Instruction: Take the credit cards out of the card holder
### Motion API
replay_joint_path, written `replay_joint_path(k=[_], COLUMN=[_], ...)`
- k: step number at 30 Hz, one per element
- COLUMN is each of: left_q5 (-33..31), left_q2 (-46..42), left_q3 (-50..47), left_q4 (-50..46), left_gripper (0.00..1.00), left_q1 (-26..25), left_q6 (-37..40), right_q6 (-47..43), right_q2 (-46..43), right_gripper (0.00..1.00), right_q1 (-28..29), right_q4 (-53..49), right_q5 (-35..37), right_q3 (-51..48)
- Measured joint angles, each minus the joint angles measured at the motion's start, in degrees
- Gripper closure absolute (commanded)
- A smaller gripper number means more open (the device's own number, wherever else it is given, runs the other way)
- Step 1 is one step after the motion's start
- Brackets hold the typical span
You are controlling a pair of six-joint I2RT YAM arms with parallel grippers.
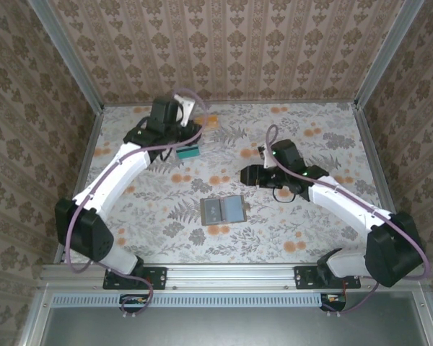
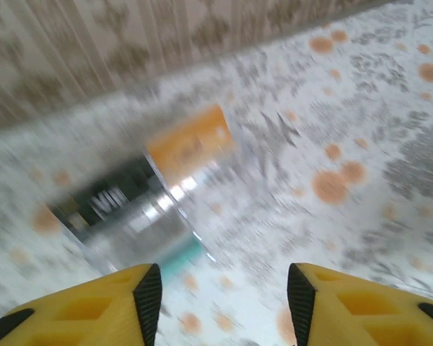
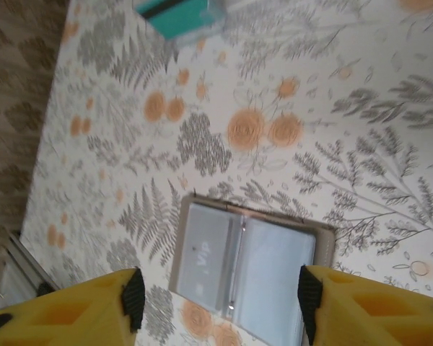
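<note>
card holder (image 3: 249,267) lies open and flat mid-bench (image 1: 289,231), a bit toward the near edge, pocket faces up. Left panel looks like it has a pale credit card (image 3: 204,261) marked "Vip" tucked in; can't tell what's in the right panel. Right fingers (image 3: 133,299) apart, empty, aimed at the holder, not touching. Left fingers (image 2: 148,303) apart, empty, over the clear tray (image 2: 141,231) near the far-left corner. Cards likely light, stiff, slick and flush in the pocket. I'd pin the floppy holder and slide the card out by its exposed edge.
</note>
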Motion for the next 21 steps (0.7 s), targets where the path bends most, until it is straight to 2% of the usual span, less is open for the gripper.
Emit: replay_joint_path(k=[2, 3, 6, 9, 12, 17, 21], left_q5=[2.40, 3.52, 6.47, 8.55, 11.06, 15.19, 17.40], left_q2=[-2.21, -3.26, -6.27, -8.48, -10.54, -11.56, -11.23], left_q3=[-6.01, -9.05, -17.62, -23.76, -29.35, -37.33, -40.30], left_q4=[-0.39, -0.57, -0.96, -0.83, 1.22, 6.97, 10.40], left_gripper=[0.57, 0.58, 0.58, 0.58, 0.60, 0.60, 0.64], left_q1=[-0.02, -0.22, -0.74, -2.10, -3.63, -5.16, -5.84], left_q6=[-5.64, -8.41, -15.74, -21.70, -27.47, -35.80, -40.09], right_q6=[-0.04, -0.22, -0.44, -0.46, -0.70, -1.03, -1.09], right_q2=[1.46, 2.14, 4.87, 7.96, 10.23, 12.68, 14.10], right_gripper=[0.48, 0.53, 0.58, 0.59, 0.63, 0.63, 0.71], right_q1=[1.90, 2.69, 4.31, 5.16, 5.99, 7.30, 8.37], right_q4=[-0.22, -0.24, -0.24, -0.31, -0.44, -0.37, -0.37], right_q5=[0.79, 1.01, 1.01, 1.05, 1.49, 2.40, 3.82], right_q3=[-0.31, -0.57, -1.07, -1.97, -3.13, -5.40, -6.08])
